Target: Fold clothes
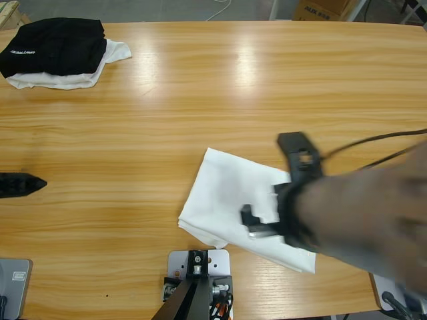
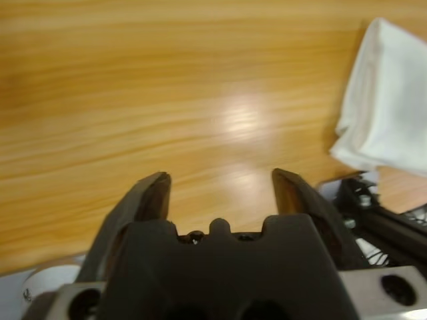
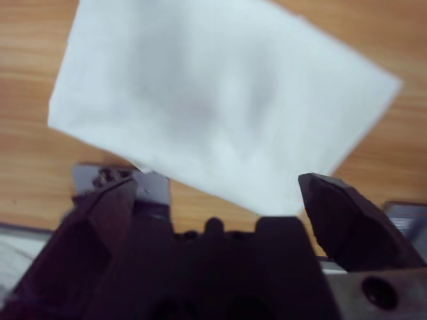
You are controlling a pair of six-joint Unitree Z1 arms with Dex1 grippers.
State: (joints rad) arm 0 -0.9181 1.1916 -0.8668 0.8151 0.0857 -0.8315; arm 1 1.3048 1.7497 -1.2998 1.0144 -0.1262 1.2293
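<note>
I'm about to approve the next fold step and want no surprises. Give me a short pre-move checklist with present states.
1. T-shirt folded into a compact rectangle on the table: ok.
2. Right gripper open, above the shirt, holding nothing: ok.
3. Left gripper open, over bare wood, shirt off to its side: ok.
4. Stack of the black garment on a white garment apart at the far corner: ok.
5. Shirt's near edge by the rig plate, snagged or free: cannot tell.

Black garment point(image 1: 57, 45): white lettering, illegible. Cardboard box point(image 1: 321, 9) (top edge): "AUX 558", uncertain.
</note>
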